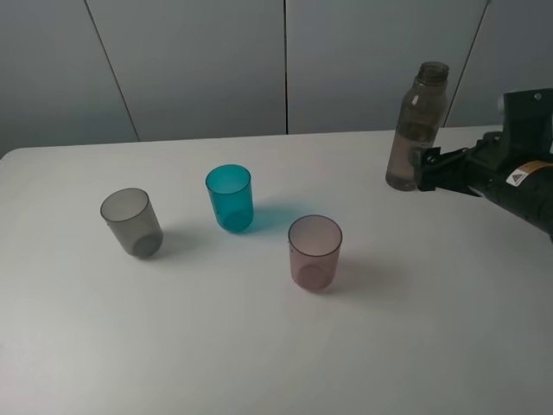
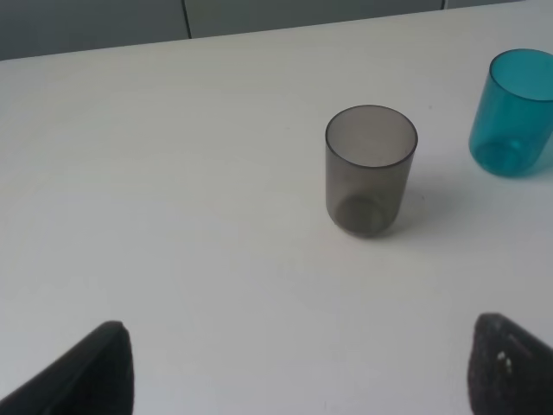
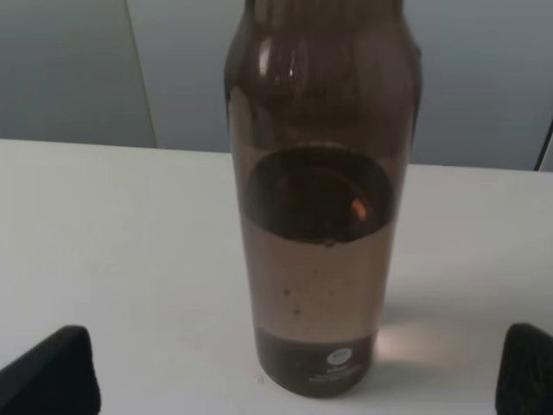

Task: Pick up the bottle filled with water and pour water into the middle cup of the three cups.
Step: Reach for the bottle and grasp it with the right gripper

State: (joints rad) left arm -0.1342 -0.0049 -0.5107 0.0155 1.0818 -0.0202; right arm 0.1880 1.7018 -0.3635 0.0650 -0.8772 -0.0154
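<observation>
Table: the white table [image 1: 259,363] bore every item in the shot.
Right arm: the right arm [image 1: 518,177] reached in low and close to level, wrist aimed at the lower half of the bottle [image 1: 417,121].
Bottle: tall, slim and smoky brown-grey, it stood upright on the table. It sat squarely in the gap of the right gripper [image 3: 289,373], its threaded neck rose well above the gripper, and a water line showed partway up its body.
Three cups: all three stood upright and apart from one another, off to the left of the right gripper and the bottle.
Middle cup: the middle cup [image 1: 230,198], translucent teal and slightly tapered, stood well apart from the right gripper. It was farther from the left gripper [image 2: 298,372] than its grey neighbour, and off to one side.
Grey cup: the grey cup [image 2: 371,169] stood almost straight ahead of the left gripper, near but untouched.
Pink cup: the pink cup [image 1: 314,252] was the closest of the three to the right gripper.
Right gripper: its fingers [image 3: 52,372] were spread wide on either side of the bottle's base, with clear table between each finger and the plastic. They held nothing.
Left gripper: it hung over bare table with fingers [image 2: 91,372] far apart, touching nothing.
</observation>
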